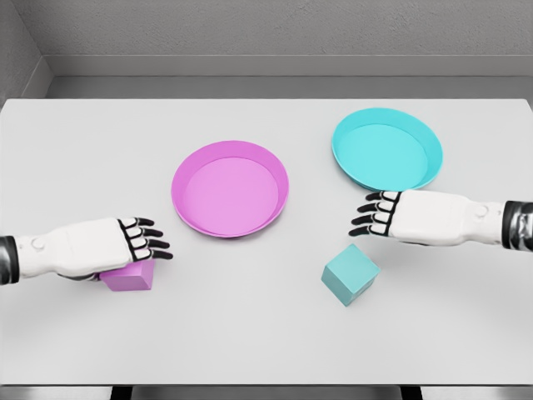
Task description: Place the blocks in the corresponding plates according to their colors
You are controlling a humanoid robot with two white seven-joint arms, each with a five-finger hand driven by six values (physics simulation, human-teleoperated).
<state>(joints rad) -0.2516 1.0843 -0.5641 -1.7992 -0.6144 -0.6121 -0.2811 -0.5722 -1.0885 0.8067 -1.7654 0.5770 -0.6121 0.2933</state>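
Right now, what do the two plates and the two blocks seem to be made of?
This is a simulator render, so only the look counts. The pink plate and cyan plate look like smooth moulded plastic: uniform colour, thin raised rims, soft sheen. The cyan block and pink block look matte, perhaps plastic or painted wood: flat faces, crisp edges, no grain or gloss visible.

pink block point(129, 277) half under left hand point(125, 242)

No readable text, labels, brands, numbers or signs anywhere in view.
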